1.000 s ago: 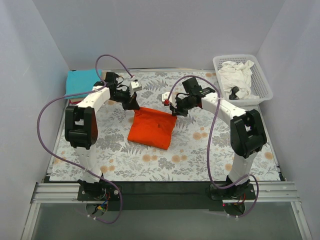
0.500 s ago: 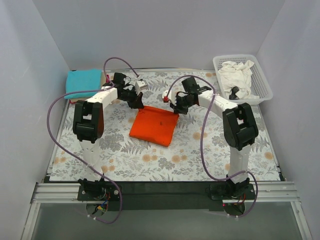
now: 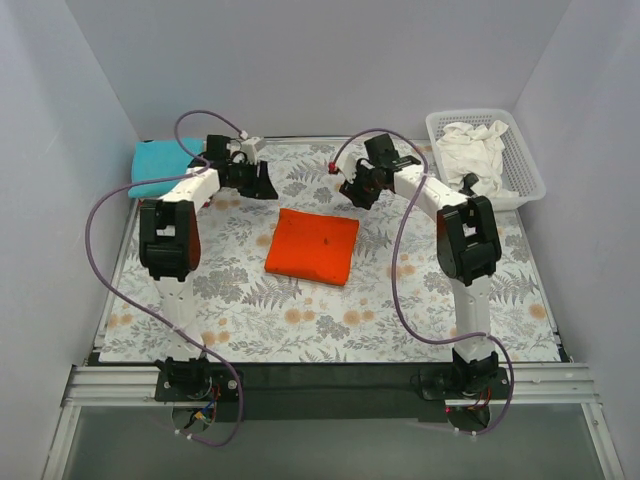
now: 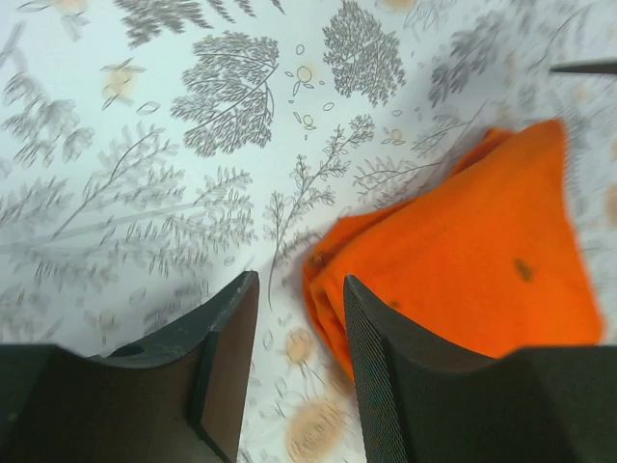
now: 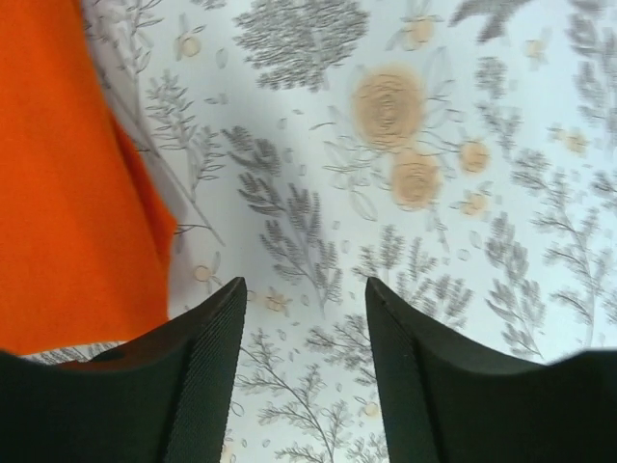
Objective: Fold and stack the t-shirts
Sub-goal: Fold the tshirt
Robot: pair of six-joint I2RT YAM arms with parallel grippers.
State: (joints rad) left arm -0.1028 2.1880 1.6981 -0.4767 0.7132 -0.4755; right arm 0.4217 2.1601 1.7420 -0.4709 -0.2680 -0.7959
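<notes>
The grey floral-patterned cloth (image 3: 400,300) is covering the table from edge to edge. At its far right corner the white plastic lattice basket (image 3: 528,160) is sitting, and the white t-shirt (image 3: 472,148) is lying crumpled and unfolded inside it, filling most of the basket. A small dark item is showing at the basket's near end; it cannot be identified.

The bright orange t-shirt (image 3: 312,245) is lying folded into a flat, roughly square packet at the middle of the cloth, between the two arms and touching neither. The teal t-shirt (image 3: 158,168) is lying folded at the far left corner.

Only the overhead view is showing the basket and the teal t-shirt. The left wrist view is showing the orange t-shirt's (image 4: 472,260) layered corner and a dark speck (image 4: 523,270) on its top. The right wrist view is showing its (image 5: 67,193) edge, slightly blurred.

The left gripper (image 3: 262,185) is hovering beyond the shirt's far left corner, jaws parted and gripping nothing. The right gripper (image 3: 352,190) is hovering beyond the far right corner, likewise released and empty.
</notes>
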